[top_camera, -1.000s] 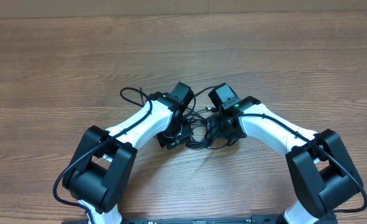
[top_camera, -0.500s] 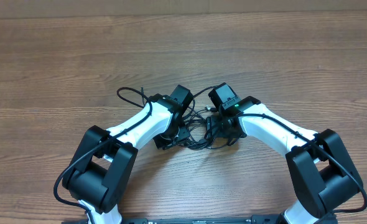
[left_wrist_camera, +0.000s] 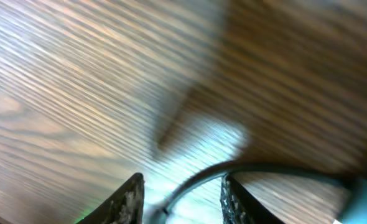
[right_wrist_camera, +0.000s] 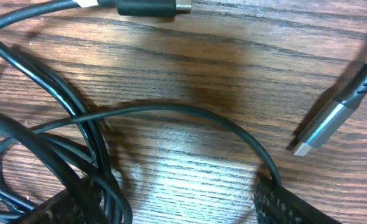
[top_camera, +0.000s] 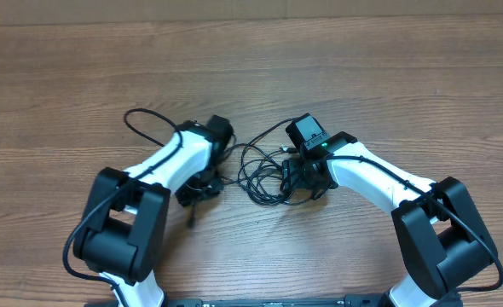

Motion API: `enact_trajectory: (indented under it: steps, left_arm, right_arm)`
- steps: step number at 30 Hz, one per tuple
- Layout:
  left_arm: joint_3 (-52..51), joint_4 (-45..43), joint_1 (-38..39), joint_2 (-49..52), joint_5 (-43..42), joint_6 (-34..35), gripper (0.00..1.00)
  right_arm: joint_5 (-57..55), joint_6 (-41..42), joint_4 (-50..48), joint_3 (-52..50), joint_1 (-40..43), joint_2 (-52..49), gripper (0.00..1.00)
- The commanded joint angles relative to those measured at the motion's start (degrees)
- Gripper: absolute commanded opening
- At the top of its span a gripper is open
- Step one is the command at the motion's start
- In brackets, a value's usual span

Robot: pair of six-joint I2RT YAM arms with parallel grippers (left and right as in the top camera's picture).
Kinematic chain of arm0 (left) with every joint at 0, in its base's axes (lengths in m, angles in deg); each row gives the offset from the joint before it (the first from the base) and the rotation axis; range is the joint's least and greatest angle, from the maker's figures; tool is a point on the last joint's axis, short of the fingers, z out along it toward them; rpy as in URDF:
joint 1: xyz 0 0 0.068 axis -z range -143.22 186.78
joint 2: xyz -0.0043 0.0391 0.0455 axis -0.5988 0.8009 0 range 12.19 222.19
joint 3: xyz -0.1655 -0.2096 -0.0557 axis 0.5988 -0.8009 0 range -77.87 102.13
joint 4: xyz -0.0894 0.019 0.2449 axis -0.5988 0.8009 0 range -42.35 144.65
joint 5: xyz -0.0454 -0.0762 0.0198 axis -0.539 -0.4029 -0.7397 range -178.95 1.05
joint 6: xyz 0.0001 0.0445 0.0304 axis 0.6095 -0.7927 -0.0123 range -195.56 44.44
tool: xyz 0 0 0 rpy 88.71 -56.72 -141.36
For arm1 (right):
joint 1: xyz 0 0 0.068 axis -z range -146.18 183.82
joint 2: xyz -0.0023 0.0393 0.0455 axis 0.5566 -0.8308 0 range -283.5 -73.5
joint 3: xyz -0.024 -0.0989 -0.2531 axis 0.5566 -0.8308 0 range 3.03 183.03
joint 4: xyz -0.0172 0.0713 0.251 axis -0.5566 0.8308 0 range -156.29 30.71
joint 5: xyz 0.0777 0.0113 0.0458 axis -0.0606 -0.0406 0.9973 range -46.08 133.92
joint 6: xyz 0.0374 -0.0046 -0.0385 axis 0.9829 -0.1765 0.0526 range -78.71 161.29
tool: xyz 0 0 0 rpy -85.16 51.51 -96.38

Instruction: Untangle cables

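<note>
The cables (top_camera: pixel 264 169) lie as a loose black tangle on the wood between my two arms. One cable (top_camera: pixel 142 119) loops out to the far left, past my left arm. My left gripper (top_camera: pixel 199 186) sits left of the tangle. In the blurred left wrist view its jaws (left_wrist_camera: pixel 182 202) stand apart, open, with a thin cable (left_wrist_camera: pixel 258 168) curving loosely between them. My right gripper (top_camera: pixel 307 181) rests at the tangle's right side, open wide (right_wrist_camera: pixel 183 205). Several strands (right_wrist_camera: pixel 59 143) cross its left finger and one arcs (right_wrist_camera: pixel 171 109) to its right finger. A silver-tipped plug (right_wrist_camera: pixel 323 127) lies just right of it.
A second plug (right_wrist_camera: pixel 149 6) lies at the top of the right wrist view. A short cable tail (top_camera: pixel 192 215) pokes toward the table's front below my left gripper. Bare wooden table (top_camera: pixel 405 77) spreads on all sides.
My left arm has swung left, dragging one cable and its loop out of the tangle to the left, and its jaws have widened. The right arm has stayed put.
</note>
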Motion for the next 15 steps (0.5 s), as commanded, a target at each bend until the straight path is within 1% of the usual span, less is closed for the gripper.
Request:
enact_trajectory:
  steps: [1, 3, 4, 5, 6, 8, 15]
  left_arm:
    - [-0.42, 0.13, -3.61, 0.83, 3.87, -2.93, 0.44]
    - [-0.42, -0.31, -5.35, 0.83, 3.43, -3.87, 0.46]
    - [-0.35, -1.01, -6.4, 0.83, 2.03, -6.78, 0.46]
    - [-0.26, -1.22, -6.82, 0.83, 1.07, -8.28, 0.46]
    - [0.31, -1.44, -7.91, 0.81, -1.73, -12.28, 0.46]
    - [2.1, -0.09, -9.16, 0.81, -5.55, -15.74, 0.43]
    - [12.74, 9.46, -10.69, 0.81, -14.78, -16.44, 0.42]
  right_arm:
    - [-0.96, 0.0, -0.2, -0.39, -0.28, 0.02, 0.75]
    - [-0.96, 0.0, -0.24, -0.39, -0.28, 0.02, 0.76]
    - [-0.94, 0.0, -0.35, -0.39, -0.28, 0.02, 0.75]
    - [-0.94, 0.02, -0.39, -0.39, -0.28, 0.02, 0.75]
    - [-0.87, 0.02, -0.57, -0.39, -0.28, 0.02, 0.76]
    - [-0.48, 0.02, -0.85, -0.39, -0.28, 0.02, 0.76]
    - [0.61, 0.02, -1.22, -0.39, -0.28, 0.02, 0.76]
